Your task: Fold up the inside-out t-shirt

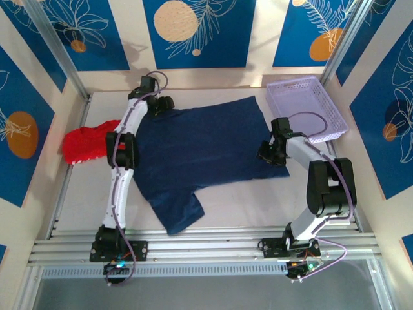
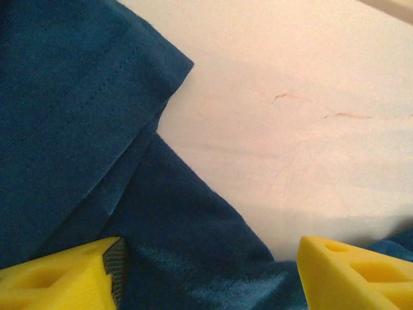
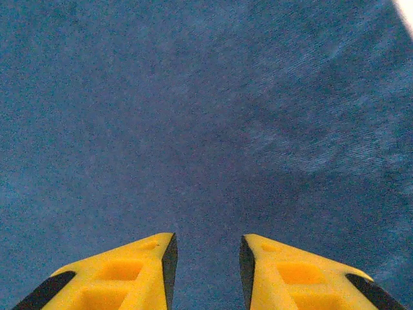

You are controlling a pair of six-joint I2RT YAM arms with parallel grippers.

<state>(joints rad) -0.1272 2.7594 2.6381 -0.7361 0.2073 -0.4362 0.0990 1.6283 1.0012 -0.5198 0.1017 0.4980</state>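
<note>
The inside-out t-shirt [image 1: 200,145] lies spread flat on the table, dark navy, with one short sleeve pointing toward the near edge. My left gripper [image 1: 161,105] hovers at its far left corner. In the left wrist view that gripper [image 2: 210,258] is open, its yellow fingers [image 2: 58,278] wide apart over a sleeve hem and fold of the t-shirt [image 2: 64,116], holding nothing. My right gripper [image 1: 268,155] is over the shirt's right edge. From the right wrist it [image 3: 208,248] stands open with a narrow gap just above flat navy cloth [image 3: 206,116].
A bright red garment [image 1: 87,143] lies bunched at the table's left edge beside the left arm. A lilac plastic basket [image 1: 303,103] stands at the far right corner. Bare table [image 2: 290,97] shows beyond the shirt's far edge and in front of it.
</note>
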